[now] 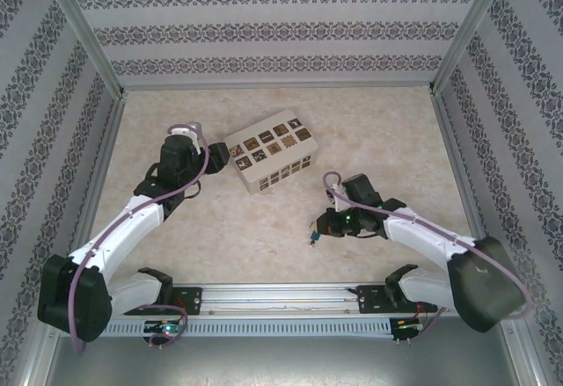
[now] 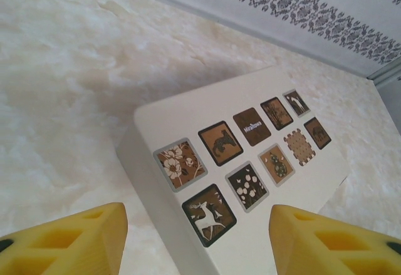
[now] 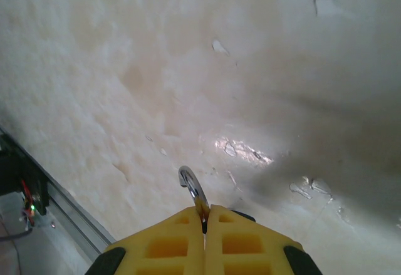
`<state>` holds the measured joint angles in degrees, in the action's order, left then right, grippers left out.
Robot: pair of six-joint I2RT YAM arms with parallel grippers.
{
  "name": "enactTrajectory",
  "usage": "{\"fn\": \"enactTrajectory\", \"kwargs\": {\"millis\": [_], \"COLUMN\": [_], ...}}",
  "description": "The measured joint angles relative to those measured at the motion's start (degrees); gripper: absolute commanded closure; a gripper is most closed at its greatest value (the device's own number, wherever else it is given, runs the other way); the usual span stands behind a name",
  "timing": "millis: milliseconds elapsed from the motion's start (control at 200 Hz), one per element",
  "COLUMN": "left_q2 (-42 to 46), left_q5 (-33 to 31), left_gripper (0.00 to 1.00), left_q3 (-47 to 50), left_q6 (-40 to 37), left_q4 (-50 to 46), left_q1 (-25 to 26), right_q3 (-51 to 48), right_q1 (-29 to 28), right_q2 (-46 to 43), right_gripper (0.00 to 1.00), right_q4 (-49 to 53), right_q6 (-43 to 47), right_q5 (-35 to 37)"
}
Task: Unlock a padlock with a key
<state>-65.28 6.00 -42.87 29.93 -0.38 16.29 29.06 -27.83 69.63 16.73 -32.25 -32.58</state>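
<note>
Marbled table (image 1: 255, 236); tiny blue padlock (image 1: 313, 241), silvery shackle (image 3: 191, 188).

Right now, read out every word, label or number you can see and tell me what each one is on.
One white word on a dark brown square on top of the cream box: it seems to start with "M", the rest is too blurred to read.
Other squares on the box: pictures, no text.
Table and walls: patterns, no writing.
</note>
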Motion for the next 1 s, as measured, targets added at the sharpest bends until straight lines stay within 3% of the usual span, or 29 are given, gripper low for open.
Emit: {"fn": "enactTrajectory", "kwargs": {"millis": [200, 330, 520, 670, 829, 999], "left_q2": [2.8, 5.7, 10.8, 14.0, 15.1, 13.5], "left_q5": [-1.4, -2.7, -6.1, -10.4, -14.5, -15.8], "left_gripper": [0.38, 0.37, 0.19, 0.0, 0.01, 0.01], "left_q3": [1.7, 2.9, 5.4, 8.6, 13.0, 16.6], "left_q6": [-0.6, -1.5, -3.6, -6.2, -9.8, -14.2], "left_q4": [0.0, 0.0, 0.0, 1.2, 4.1, 8.4], "left_q1": [-0.6, -1.0, -1.1, -1.5, -3.5, -7.4], "right_q3": [2.4, 3.8, 5.8, 7.7, 8.0, 7.2], "right_q1": [-0.4, -0.4, 2.3, 5.7, 10.3, 19.1], "right_q2": [5.1, 4.9, 0.2, -5.0, -9.8, -11.4], "right_gripper": [0.76, 0.69, 0.61, 0.46, 0.24, 0.06], "right_q4": [-0.3, -0.2, 1.7, 2.2, 0.3, -5.2], "right_q6": [0.7, 1.2, 2.8, 5.9, 10.4, 15.0], "right_q5": [-0.1, 0.1, 2.1, 7.8, 16.2, 23.1]}}
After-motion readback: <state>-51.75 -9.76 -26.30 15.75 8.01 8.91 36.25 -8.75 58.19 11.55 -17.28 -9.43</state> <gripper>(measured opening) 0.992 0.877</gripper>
